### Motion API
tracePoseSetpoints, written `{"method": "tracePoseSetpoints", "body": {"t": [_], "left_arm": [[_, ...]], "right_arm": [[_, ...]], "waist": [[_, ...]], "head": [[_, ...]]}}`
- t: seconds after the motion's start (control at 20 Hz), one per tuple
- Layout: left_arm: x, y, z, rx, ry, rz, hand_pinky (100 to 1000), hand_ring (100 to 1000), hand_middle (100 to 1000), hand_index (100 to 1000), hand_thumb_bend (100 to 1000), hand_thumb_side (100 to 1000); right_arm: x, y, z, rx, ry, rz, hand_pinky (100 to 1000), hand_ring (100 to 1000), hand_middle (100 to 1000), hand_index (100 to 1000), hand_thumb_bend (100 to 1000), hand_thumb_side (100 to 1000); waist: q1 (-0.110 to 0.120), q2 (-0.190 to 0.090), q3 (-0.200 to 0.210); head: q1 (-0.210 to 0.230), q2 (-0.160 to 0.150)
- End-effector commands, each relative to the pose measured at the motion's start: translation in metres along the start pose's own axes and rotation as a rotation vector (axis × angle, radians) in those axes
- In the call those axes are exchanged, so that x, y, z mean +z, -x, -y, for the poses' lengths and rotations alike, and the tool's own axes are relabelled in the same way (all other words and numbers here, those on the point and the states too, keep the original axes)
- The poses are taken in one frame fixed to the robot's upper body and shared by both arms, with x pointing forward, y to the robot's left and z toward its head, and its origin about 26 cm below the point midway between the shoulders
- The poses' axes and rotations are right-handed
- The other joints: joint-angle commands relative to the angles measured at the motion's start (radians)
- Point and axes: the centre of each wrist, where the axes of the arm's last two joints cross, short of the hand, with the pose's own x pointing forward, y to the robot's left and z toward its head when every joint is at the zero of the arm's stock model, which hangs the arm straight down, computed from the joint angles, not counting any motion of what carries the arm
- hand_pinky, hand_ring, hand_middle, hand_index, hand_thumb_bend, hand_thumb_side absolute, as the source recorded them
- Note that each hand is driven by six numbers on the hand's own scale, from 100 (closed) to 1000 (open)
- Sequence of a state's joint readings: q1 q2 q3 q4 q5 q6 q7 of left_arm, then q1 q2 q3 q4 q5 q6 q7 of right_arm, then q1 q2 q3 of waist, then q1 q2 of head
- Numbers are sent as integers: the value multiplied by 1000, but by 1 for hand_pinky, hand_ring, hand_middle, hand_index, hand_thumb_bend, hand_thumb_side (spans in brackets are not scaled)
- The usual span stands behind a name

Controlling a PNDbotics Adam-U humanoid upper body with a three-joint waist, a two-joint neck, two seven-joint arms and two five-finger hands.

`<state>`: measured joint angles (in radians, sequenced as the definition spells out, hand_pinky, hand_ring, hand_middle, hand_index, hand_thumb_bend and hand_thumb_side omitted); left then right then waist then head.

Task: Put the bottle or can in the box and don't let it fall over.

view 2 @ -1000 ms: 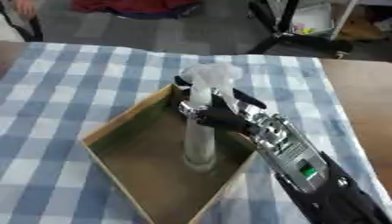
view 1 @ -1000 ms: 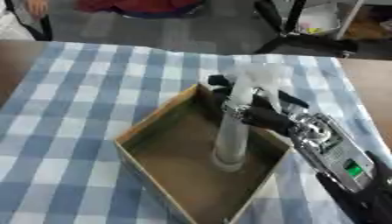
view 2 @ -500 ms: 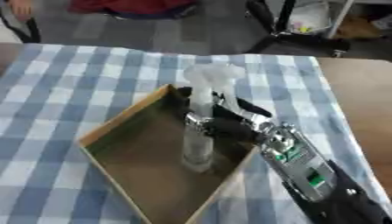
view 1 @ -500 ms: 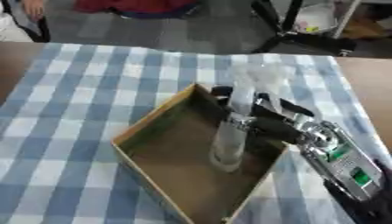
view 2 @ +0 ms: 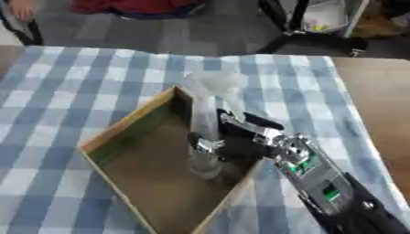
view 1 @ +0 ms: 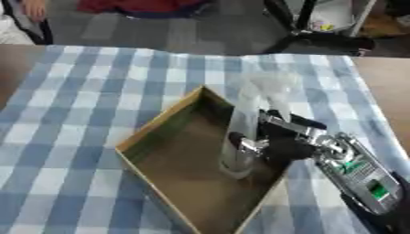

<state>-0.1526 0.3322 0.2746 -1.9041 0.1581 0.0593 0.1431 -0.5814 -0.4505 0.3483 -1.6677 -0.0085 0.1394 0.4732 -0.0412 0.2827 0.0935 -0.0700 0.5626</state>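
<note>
While your right hand [view 1: 276, 139] curls round the clear bottle [view 1: 243, 132], that bottle stands upright inside the box [view 1: 152, 132], its base on the floor near the right wall.

No readable text, label or number on anything

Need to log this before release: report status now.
Right hand curled round clear bottle. Bottle upright, base inside box. Left hand out of view. Nothing in the way.
</note>
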Motion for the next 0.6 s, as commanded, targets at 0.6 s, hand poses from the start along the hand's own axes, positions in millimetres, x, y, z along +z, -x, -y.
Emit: {"method": "tracePoseSetpoints", "body": {"t": [0.6], "left_arm": [[-1,-3,-2,-11,13,11,1000,600,783,921,100,649]], "right_arm": [[28,-9,7,85,-15,62,954,1000,1000,1000,100,539]], "waist": [[8,-9,-7]], "head": [[8,-10]]}}
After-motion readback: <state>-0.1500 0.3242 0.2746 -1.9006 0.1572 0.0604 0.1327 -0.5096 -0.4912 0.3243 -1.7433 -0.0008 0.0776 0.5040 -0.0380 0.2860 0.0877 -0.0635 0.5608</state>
